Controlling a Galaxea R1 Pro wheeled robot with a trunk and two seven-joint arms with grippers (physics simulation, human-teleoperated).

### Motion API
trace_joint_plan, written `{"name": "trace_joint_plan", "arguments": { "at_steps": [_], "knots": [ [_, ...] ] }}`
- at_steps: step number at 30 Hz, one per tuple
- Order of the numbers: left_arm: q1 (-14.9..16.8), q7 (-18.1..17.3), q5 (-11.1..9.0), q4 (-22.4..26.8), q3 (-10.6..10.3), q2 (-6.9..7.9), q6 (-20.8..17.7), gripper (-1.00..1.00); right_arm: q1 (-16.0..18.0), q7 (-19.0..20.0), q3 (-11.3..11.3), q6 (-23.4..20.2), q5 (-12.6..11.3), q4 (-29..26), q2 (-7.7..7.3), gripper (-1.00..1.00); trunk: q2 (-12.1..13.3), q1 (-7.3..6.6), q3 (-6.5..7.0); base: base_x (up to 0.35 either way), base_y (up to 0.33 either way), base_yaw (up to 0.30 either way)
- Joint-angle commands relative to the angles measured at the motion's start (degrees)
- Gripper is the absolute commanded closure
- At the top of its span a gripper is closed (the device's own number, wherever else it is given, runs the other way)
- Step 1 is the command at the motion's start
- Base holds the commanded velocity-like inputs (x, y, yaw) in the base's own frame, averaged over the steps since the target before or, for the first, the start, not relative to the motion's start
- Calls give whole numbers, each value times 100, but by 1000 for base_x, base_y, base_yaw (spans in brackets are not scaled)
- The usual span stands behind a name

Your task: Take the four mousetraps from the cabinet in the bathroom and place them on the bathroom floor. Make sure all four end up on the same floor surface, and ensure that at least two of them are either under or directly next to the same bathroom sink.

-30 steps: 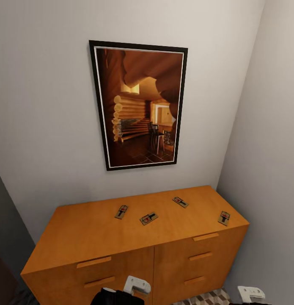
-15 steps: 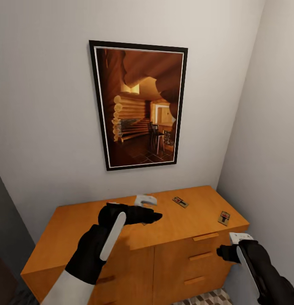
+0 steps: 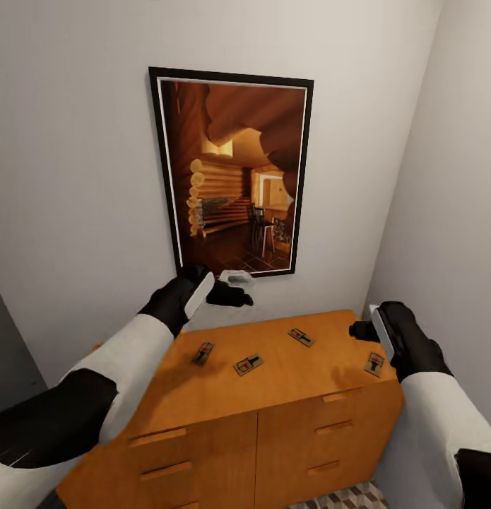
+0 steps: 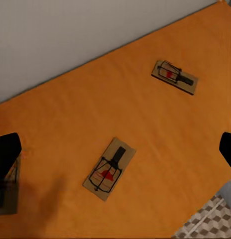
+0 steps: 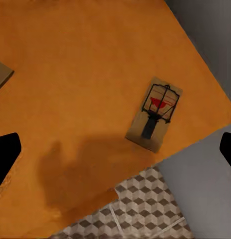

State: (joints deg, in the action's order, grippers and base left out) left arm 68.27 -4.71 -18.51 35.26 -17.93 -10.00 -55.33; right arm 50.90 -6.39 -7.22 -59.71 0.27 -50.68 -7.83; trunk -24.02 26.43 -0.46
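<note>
Four mousetraps lie flat on top of the orange-brown cabinet (image 3: pixel 167 382): one (image 3: pixel 203 353) at the left, one (image 3: pixel 249 364) beside it, one (image 3: pixel 301 336) further back, and one (image 3: pixel 374 363) at the right end. My left gripper (image 3: pixel 237 288) hovers open above the back of the cabinet top, over the two left mousetraps (image 4: pixel 109 168). In the left wrist view another trap (image 4: pixel 175 76) lies beyond. My right gripper (image 3: pixel 362 327) hangs open above the right-end mousetrap (image 5: pixel 155 113). Nothing is between either gripper's fingers.
A framed picture (image 3: pixel 234 177) hangs on the wall just behind the left gripper. A side wall (image 3: pixel 450 212) stands close to the cabinet's right end. Cube-patterned floor tiles (image 5: pixel 135 209) show below the cabinet front, whose drawers (image 3: pixel 333 428) are shut.
Both arms rose from below the cabinet front to above its top. The left gripper moved up and back toward the wall; the right one moved up over the right end. The mousetraps stayed put.
</note>
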Motion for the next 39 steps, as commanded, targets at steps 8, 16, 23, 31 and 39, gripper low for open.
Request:
{"name": "trace_joint_plan", "arguments": {
  "at_steps": [8,16,23,31,39],
  "knots": [
    [996,-7,69,-2128,-22,23,1046,-100,1579,-675,15,1739,28,2925,35,-100,-10,1,-8,0,0,0],
    [1176,20,99,-2573,-53,136,1245,-100,2012,-1195,23,2630,40,3966,54,-100,-10,1,-8,0,0,0],
    [1219,-11,96,-2604,-39,139,1302,-100,2114,-1294,22,2631,23,4195,51,-100,-10,1,-8,0,0,0],
    [1223,-21,83,-2485,-22,86,1342,-100,2124,-1165,12,2487,-29,4218,22,-100,-10,1,-8,0,0,0],
    [1223,-15,73,-2491,-23,39,1361,-100,2126,-908,24,2463,-23,4222,-42,-100,-10,1,-8,0,0,0]
  ]
}}
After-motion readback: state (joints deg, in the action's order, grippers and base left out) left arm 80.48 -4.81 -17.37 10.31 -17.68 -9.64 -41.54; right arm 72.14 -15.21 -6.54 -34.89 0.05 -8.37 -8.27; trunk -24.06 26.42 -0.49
